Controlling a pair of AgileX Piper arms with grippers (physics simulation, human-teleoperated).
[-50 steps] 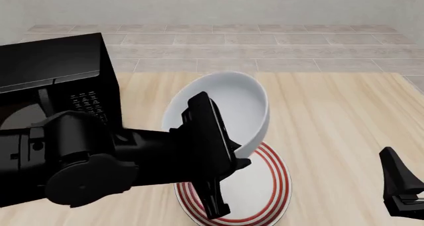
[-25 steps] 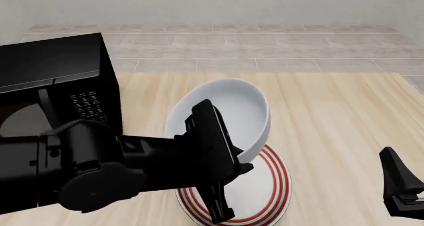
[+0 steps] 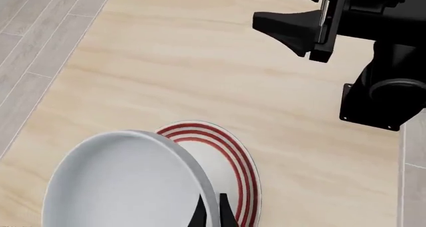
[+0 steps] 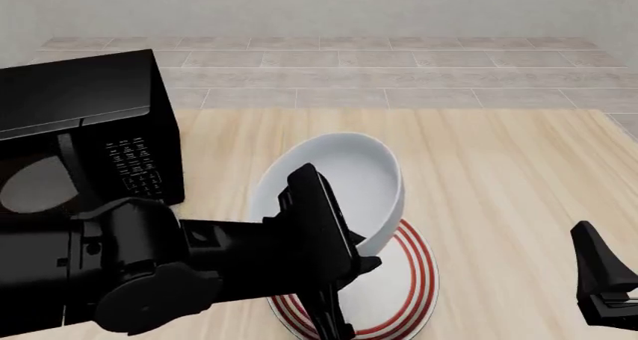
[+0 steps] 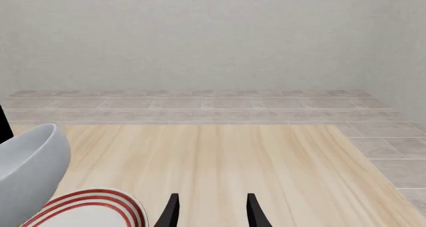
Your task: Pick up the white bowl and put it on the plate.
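The white bowl (image 4: 344, 177) hangs tilted over the far left part of the red-ringed plate (image 4: 407, 279). My left gripper (image 4: 361, 244) is shut on the bowl's near rim. In the left wrist view the two dark fingertips (image 3: 225, 214) pinch the rim of the bowl (image 3: 123, 182), and the plate (image 3: 233, 154) shows beyond it. Whether the bowl touches the plate I cannot tell. My right gripper (image 4: 601, 279) stands open near the table's front right, away from both. Its view (image 5: 211, 214) catches the bowl (image 5: 30, 164) and the plate (image 5: 93, 209) at one side.
A black microwave (image 4: 85, 123) stands at the left of the wooden table (image 4: 498, 168), close to the bowl. The right arm (image 3: 372, 42) shows in the left wrist view. A tiled floor (image 4: 399, 63) and a grey wall lie beyond the table's far edge.
The left arm has brought the bowl lower, closer to the plate, and the arm's bulk has sunk in the front view. The right gripper has not moved.
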